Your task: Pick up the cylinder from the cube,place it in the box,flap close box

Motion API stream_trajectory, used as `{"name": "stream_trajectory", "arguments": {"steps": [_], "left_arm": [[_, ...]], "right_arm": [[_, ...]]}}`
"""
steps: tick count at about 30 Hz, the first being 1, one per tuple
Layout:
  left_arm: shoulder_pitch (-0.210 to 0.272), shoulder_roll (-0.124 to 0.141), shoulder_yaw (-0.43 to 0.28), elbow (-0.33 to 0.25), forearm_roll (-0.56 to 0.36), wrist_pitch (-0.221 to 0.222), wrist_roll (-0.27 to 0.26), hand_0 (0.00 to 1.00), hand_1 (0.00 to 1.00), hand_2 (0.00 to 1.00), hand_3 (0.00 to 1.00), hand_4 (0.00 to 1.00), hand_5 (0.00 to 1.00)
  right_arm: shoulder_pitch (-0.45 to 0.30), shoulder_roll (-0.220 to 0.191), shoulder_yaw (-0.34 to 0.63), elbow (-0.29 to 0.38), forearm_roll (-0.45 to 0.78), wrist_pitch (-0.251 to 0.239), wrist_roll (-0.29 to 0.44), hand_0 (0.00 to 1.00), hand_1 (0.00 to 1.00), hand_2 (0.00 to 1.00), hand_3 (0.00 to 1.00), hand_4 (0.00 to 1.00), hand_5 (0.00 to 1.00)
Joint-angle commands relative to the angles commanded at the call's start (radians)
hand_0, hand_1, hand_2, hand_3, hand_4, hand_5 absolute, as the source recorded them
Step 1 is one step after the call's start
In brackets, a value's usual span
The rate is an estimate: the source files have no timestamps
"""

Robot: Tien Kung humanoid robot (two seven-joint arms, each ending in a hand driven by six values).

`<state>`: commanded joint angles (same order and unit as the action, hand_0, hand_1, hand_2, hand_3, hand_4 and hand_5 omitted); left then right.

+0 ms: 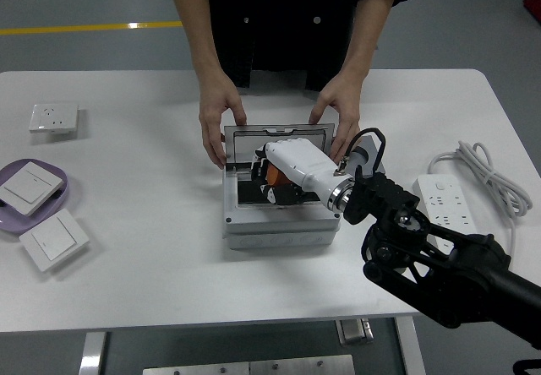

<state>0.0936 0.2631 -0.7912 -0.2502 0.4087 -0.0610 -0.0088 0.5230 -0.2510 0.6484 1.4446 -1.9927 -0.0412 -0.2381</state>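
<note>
the right hand (283, 171), a glossy white shell with black jointed fingers, reaches down into the open grey box (275, 223) at the middle of the white table (152, 248). its fingers curl around the orange cylinder (272, 175), of which only a small smooth orange patch shows beneath the white back of the hand. the cylinder sits low inside the box's dark recess, within the hand's grasp; whether it touches the bottom cannot be told. the arm behind the hand is matte black, bulky and jointed, coming in from the lower right with a thin black cable looping over the wrist.

the box is a squat, square-cornered plastic housing with a pale grey rim, and its flat lid (275, 134) stands tilted up at the far side. a person at the far edge steadies it: one hand (220, 122) rests on the box's left far corner and the other hand (334, 115) on the right far corner (both with fingers draped over the lid's edge).

to the left lie a shallow purple plate (59, 199) carrying a white wall switch (27, 186), a second switch (53, 239) leaning against its rim, and a white socket plate (53, 117) farther back. on the right a white power strip (444, 202) lies with its thick coiled cord (486, 176).
</note>
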Motion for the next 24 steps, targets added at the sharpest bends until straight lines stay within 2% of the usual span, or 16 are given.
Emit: {"name": "stream_trajectory", "arguments": {"steps": [1,2,7,8,12,13,14,19,20,24], "left_arm": [[0.0,0.0,0.0,0.0,0.0,0.0,0.0,0.614,0.625,0.65,0.683,0.767,0.448],[-0.001,0.0,0.0,0.0,0.0,0.0,0.0,0.614,0.625,0.65,0.682,0.766,0.445],[-0.001,0.0,0.0,0.0,0.001,0.0,0.001,0.614,0.625,0.65,0.682,0.766,0.445],[-0.001,0.0,0.0,0.0,0.001,0.0,0.001,0.613,0.624,0.65,0.681,0.765,0.444],[-0.001,0.0,-0.005,-0.001,0.007,0.0,0.002,0.613,0.624,0.65,0.681,0.765,0.444],[-0.001,-0.001,-0.01,-0.003,0.013,0.0,0.003,0.613,0.624,0.65,0.681,0.765,0.444],[-0.001,-0.001,-0.014,-0.004,0.016,-0.001,0.003,0.613,0.625,0.65,0.68,0.765,0.443],[-0.001,-0.003,-0.035,-0.01,0.04,-0.001,0.007,0.613,0.625,0.65,0.68,0.765,0.443],[0.0,-0.004,-0.039,-0.011,0.044,-0.001,0.007,0.613,0.625,0.65,0.68,0.763,0.442],[0.0,-0.006,-0.048,-0.014,0.054,-0.001,0.009,0.613,0.625,0.65,0.68,0.763,0.442]], "right_arm": [[0.0,0.0,-0.001,-0.001,0.001,0.002,0.0,0.709,0.637,0.627,0.671,0.525,0.002],[-0.001,0.0,-0.002,-0.003,0.001,0.004,-0.001,0.705,0.629,0.627,0.671,0.526,0.06],[-0.003,0.0,-0.004,-0.008,0.001,0.016,-0.007,0.705,0.629,0.627,0.671,0.526,0.06],[-0.003,0.0,-0.004,-0.008,0.002,0.017,-0.006,0.707,0.623,0.632,0.671,0.544,0.171],[-0.006,-0.003,0.001,-0.003,0.019,0.015,-0.002,0.707,0.623,0.632,0.671,0.544,0.171],[-0.009,-0.005,0.004,0.0,0.041,0.011,0.004,0.707,0.623,0.632,0.671,0.544,0.171],[-0.011,-0.007,0.006,0.002,0.056,0.007,0.009,0.721,0.623,0.636,0.674,0.578,0.258],[-0.034,-0.028,0.01,0.026,0.203,-0.043,0.078,0.721,0.623,0.636,0.674,0.578,0.258],[-0.041,-0.033,0.012,0.036,0.242,-0.058,0.099,0.721,0.62,0.634,0.672,0.606,0.28],[-0.057,-0.053,0.025,0.089,0.395,-0.091,0.176,0.721,0.62,0.634,0.672,0.606,0.28]]}}
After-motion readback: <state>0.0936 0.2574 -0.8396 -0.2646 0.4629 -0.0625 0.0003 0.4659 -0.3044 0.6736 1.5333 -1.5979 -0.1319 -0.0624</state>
